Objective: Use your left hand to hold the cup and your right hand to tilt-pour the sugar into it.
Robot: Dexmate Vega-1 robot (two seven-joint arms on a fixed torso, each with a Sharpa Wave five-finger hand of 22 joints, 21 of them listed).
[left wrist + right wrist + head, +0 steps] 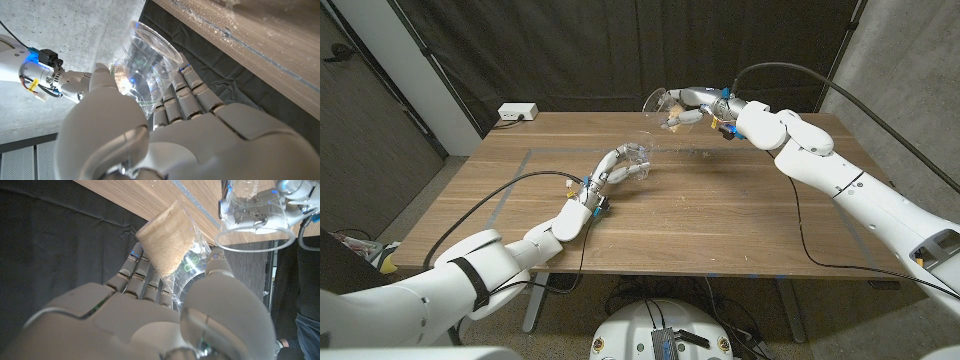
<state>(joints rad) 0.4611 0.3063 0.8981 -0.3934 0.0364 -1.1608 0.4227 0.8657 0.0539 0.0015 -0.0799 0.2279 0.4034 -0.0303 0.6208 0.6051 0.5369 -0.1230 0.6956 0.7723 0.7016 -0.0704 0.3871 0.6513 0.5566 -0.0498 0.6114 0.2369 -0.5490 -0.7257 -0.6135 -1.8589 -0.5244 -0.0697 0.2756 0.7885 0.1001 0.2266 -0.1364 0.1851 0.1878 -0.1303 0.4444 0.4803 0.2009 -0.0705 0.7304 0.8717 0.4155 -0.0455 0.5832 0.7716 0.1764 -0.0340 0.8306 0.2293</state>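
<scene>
My left hand (610, 170) grips a clear plastic cup (637, 154) just above the middle of the table; that cup (147, 65) stands between its thumb and fingers (187, 92). My right hand (698, 103) holds a second clear cup (665, 106) tilted on its side, higher and farther back, its mouth turned toward my left. Pale brown sugar (167, 242) is packed inside this tilted cup, gripped by the right hand (165, 325). The left hand's cup (255, 220) shows beyond it. The two cups are apart.
A white power strip (517, 112) lies at the table's far left corner. Blue tape lines (510, 190) mark the wooden table (740, 215). Scattered grains (225, 30) dot the wood. Black cables (805, 235) trail across the right side. A dark curtain hangs behind.
</scene>
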